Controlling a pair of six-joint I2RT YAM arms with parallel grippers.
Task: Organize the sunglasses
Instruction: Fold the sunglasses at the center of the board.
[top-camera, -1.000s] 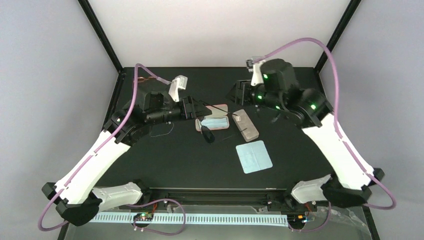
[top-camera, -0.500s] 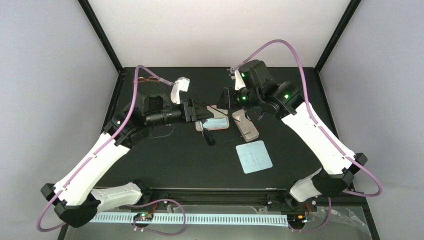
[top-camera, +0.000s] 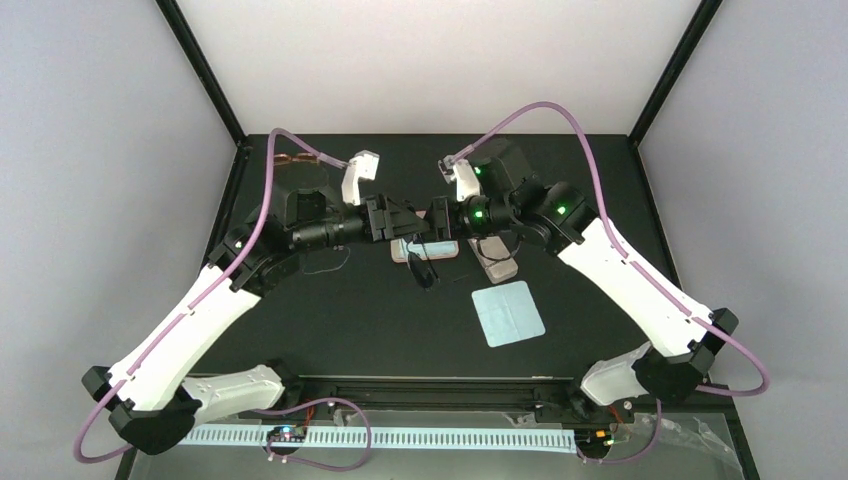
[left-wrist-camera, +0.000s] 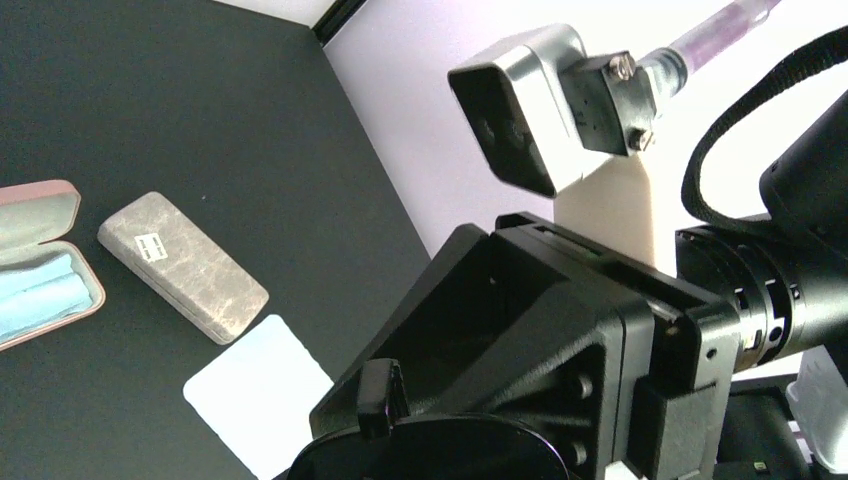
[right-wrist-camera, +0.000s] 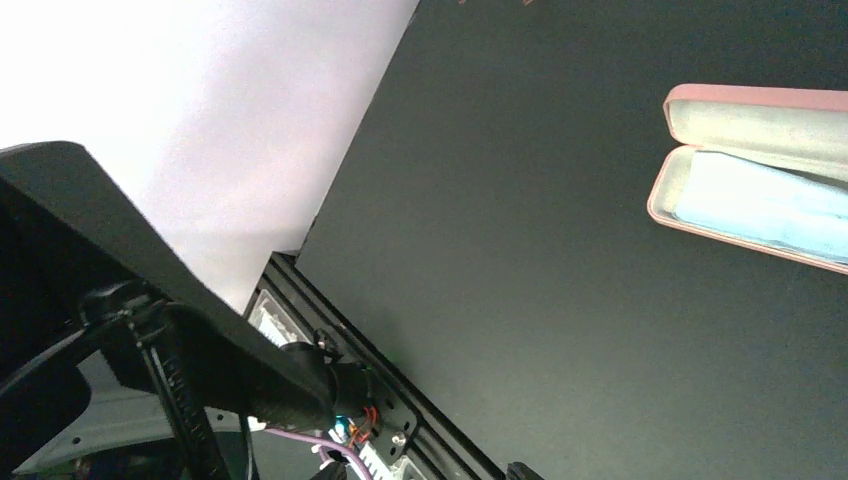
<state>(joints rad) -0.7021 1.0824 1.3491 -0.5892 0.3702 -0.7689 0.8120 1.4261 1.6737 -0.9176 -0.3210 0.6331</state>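
Observation:
The sunglasses (top-camera: 421, 272), thin black frame and dark lenses, hang over the table from my left gripper (top-camera: 408, 222), which is shut on them. One dark lens (left-wrist-camera: 440, 452) fills the bottom of the left wrist view. My right gripper (top-camera: 440, 218) faces the left one, almost touching it, and its black housing fills much of the right half of the left wrist view. In the right wrist view only its fingertips show at the bottom edge (right-wrist-camera: 420, 470), apart, with the front rail between them. The pink case (top-camera: 446, 249) lies open just below both grippers, with a pale blue cloth inside.
A grey oblong case (top-camera: 497, 265) lies to the right of the pink case, partly under the right arm. A pale blue square cloth (top-camera: 507, 312) lies flat nearer the front. The pink case (right-wrist-camera: 750, 170) and the grey case (left-wrist-camera: 180, 265) also show in the wrist views.
The right arm has swung left and come up against the left gripper, its jaws narrowing on the way. The left arm has stayed put, and the outstretched temple of the hanging sunglasses has been folded in.

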